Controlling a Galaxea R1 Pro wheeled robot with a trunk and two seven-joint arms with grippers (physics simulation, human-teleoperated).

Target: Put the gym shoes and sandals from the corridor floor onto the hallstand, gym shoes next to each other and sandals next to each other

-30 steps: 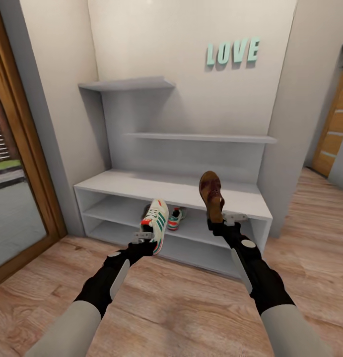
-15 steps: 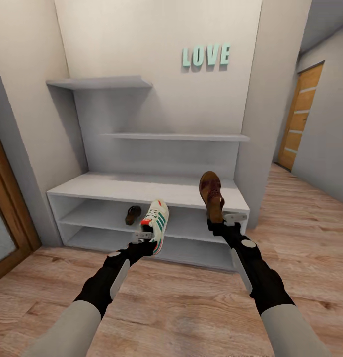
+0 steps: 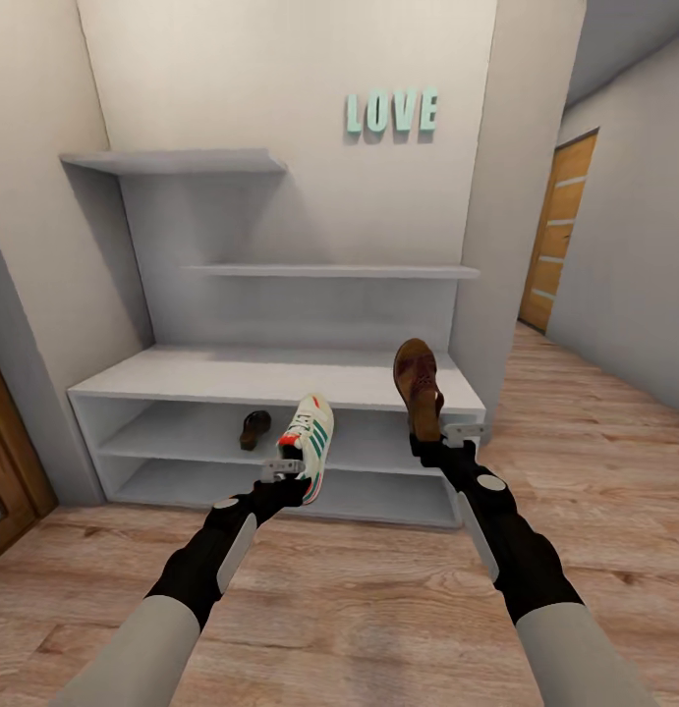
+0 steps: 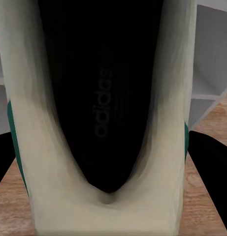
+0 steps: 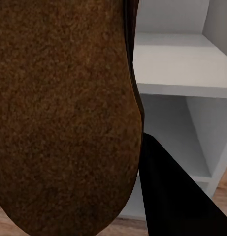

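Observation:
In the head view my left gripper (image 3: 283, 473) is shut on a white gym shoe (image 3: 310, 447) with green stripes, held toe-up in front of the hallstand (image 3: 231, 374). In the left wrist view this shoe's dark inside (image 4: 106, 98) is close up. My right gripper (image 3: 439, 434) is shut on a brown sandal (image 3: 418, 385), held upright in front of the hallstand's right end. The right wrist view looks onto that sandal's tan footbed (image 5: 64, 118), with the hallstand's shelves (image 5: 177, 64) beside it. A second sandal (image 3: 254, 429) lies on the middle shelf. The other gym shoe is hidden.
Stepped grey wall shelves (image 3: 172, 160) and mint LOVE letters (image 3: 391, 111) are above the hallstand. A wall corner (image 3: 506, 216) stands just right of it, with a wooden door (image 3: 557, 231) down the corridor. A brown door frame (image 3: 10, 471) is at the left. The corridor floor (image 3: 359, 599) lies under my arms.
The camera has swung right, so the hallstand sits further left in the picture. The shelf's gym shoe is now hidden behind the held one, and the shelf's sandal came into sight. Both arms keep their hold.

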